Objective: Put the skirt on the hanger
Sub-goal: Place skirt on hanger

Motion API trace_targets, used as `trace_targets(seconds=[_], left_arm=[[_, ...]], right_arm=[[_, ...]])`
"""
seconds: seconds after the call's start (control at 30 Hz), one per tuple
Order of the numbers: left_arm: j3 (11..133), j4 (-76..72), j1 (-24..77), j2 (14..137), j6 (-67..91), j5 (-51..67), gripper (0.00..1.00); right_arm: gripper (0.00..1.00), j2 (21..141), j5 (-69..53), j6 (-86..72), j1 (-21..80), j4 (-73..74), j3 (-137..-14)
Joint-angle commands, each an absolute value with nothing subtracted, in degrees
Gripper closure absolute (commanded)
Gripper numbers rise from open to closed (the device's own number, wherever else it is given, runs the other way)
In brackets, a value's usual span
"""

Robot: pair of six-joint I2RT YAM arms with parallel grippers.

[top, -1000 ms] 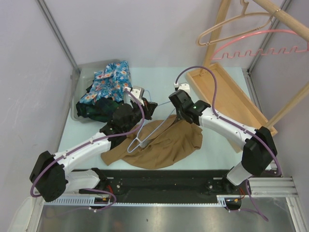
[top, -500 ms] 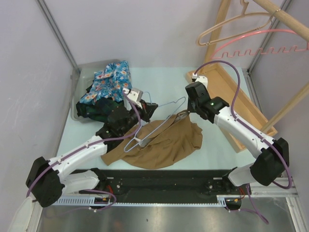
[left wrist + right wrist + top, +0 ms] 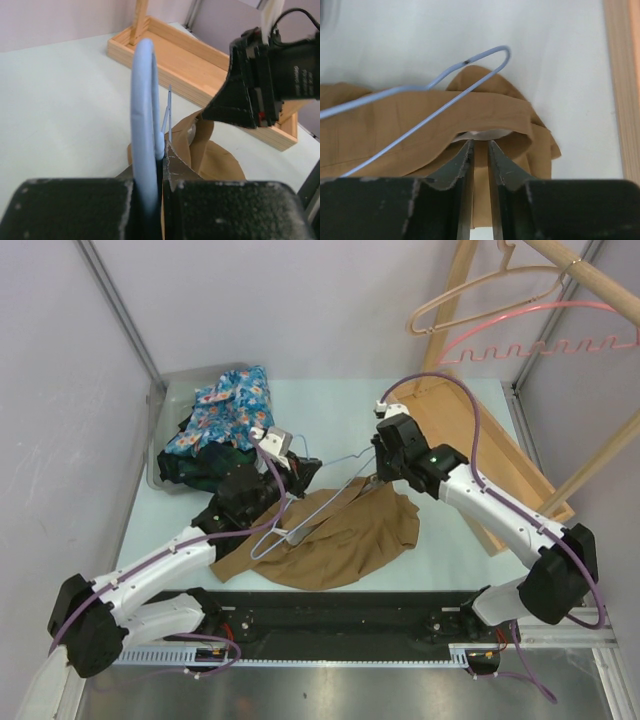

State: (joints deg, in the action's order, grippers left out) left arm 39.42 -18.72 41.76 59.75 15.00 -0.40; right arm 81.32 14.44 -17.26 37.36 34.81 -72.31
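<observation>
I hold the hanger [image 3: 142, 100] hook pinched in the left claw [image 3: 161, 157] to steady it; the right claw [image 3: 480, 144], narrowly parted at the skirt [image 3: 395, 125] waistband, apparently grips nothing.

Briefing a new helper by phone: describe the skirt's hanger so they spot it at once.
On the table lies a brown skirt. Over it, the left pincer holds the hanger by its hook. It is thin pale-blue wire, unlike the pink hanger and beige hanger on the rack.

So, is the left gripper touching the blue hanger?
Touching. The left wrist view shows the hook of the blue hanger pinched inside the left gripper, with no gap visible.
</observation>
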Motion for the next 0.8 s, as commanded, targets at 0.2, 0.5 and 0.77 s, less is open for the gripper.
trace_targets(seconds=[0.2, 0.5, 0.77], left_arm=[[43.8, -16.3, 41.8, 61.3, 17.4, -7.5, 1.0], [45.3, -16.3, 41.9, 63.5, 17.1, -7.3, 1.0], [44.9, -16.1, 41.9, 63.1, 17.1, -7.2, 1.0]], right_arm=[[0.58, 85.8, 12.7, -15.3, 40.2, 32.5, -73.0], [0.63, 86.9, 14.6, -20.7, 40.5, 35.9, -73.0], [0.68, 89.9, 19.2, -22.4, 42.4, 30.2, -72.6]])
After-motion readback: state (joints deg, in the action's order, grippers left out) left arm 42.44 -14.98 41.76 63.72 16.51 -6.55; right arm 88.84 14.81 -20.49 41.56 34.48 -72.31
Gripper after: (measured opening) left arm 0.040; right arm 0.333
